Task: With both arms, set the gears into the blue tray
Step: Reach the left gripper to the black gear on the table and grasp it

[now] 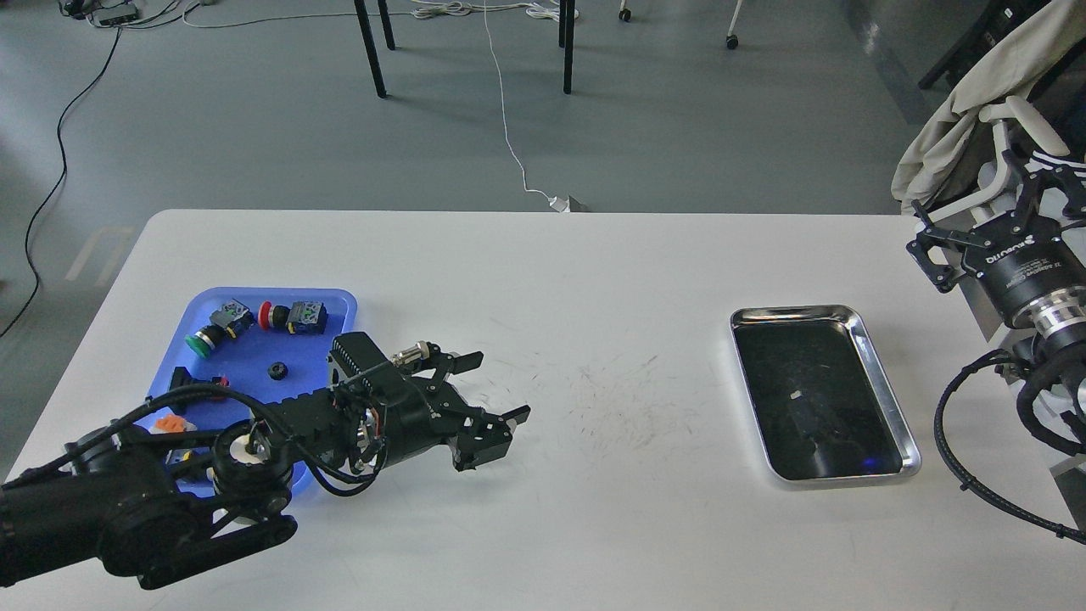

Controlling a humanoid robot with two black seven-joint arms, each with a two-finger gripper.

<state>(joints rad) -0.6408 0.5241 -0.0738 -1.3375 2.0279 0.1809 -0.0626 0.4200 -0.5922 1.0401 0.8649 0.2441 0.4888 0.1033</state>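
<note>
The blue tray (pixel 254 296) lies at the table's left. One small black gear (pixel 277 370) rests in it among push-button switches. My left arm reaches low over the table just right of the tray. Its gripper (pixel 501 386) is open, with the fingers spread over the middle-left of the table. No gear shows on the bare table; the spot under the left gripper is hidden by it. My right gripper (pixel 976 212) is held up past the table's right edge, open, with nothing in it.
A shiny steel tray (pixel 859 321) with a dark bottom lies at the right. Green (pixel 204 339) and red (pixel 266 316) capped switches lie at the far end of the blue tray. A draped chair (pixel 976 93) stands beyond the right edge.
</note>
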